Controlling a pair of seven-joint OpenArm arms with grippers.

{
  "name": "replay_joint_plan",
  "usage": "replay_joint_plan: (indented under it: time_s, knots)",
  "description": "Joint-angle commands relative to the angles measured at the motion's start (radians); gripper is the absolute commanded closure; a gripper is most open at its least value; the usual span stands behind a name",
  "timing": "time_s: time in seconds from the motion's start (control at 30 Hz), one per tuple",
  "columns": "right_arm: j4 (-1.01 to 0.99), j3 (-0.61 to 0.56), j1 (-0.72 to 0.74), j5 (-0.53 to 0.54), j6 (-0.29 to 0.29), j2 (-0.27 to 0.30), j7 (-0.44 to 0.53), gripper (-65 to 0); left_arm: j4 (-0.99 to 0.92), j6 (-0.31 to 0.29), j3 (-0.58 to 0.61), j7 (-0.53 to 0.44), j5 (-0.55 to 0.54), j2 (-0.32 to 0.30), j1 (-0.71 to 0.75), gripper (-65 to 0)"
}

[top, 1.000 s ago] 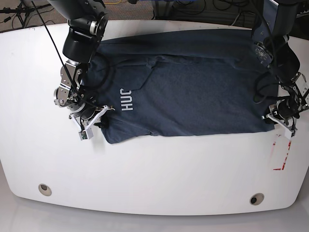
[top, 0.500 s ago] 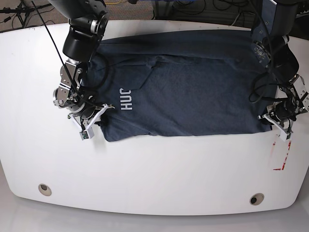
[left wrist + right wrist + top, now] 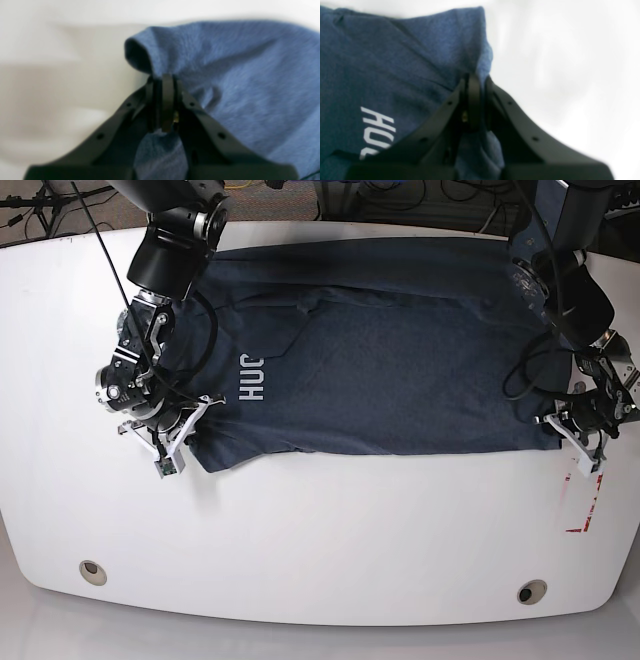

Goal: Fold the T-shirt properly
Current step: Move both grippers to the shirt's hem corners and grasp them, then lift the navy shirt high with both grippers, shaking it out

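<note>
T-shirt (image 3: 400, 370): spread across the white table (image 3: 320, 530), near edge towards the camera, white "HUG" lettering (image 3: 250, 378) showing by its left end.
Left gripper (image 3: 163, 100): jaws pinched tight on the shirt's right near corner, a fold of cloth caught between them.
Right gripper (image 3: 473, 100): clamped on the left near corner, just beside the lettering.
Step, as I read it: lifting the near edge to fold it over.
Do it well: raise both corners level, keep the edge taut, no sag mid-span.

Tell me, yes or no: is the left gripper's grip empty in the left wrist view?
No. The left gripper has its jaws shut on a bunched fold of the T-shirt, with cloth showing above and below them.
</note>
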Motion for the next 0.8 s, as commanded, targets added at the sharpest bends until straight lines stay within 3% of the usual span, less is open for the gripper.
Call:
replay_joint_plan:
  time_s: [0.0,0.37,0.77]
  knots:
    - [0.059,0.0,0.041,0.005,-0.001,0.007,0.004,0.0,0.083,-0.001,0.001,0.017,-0.045,0.004,-0.033,-1.5]
    - [0.216,-0.052,0.144,0.011,-0.001,0.05,-0.141,0.0,0.374,0.041,0.003,0.23,-0.062,0.076,-0.139,-1.5]
    - [0.277,-0.144,0.329,0.007,-0.001,0.136,-0.208,0.0,0.538,0.047,0.003,0.345,-0.074,0.102,-0.328,-1.5]
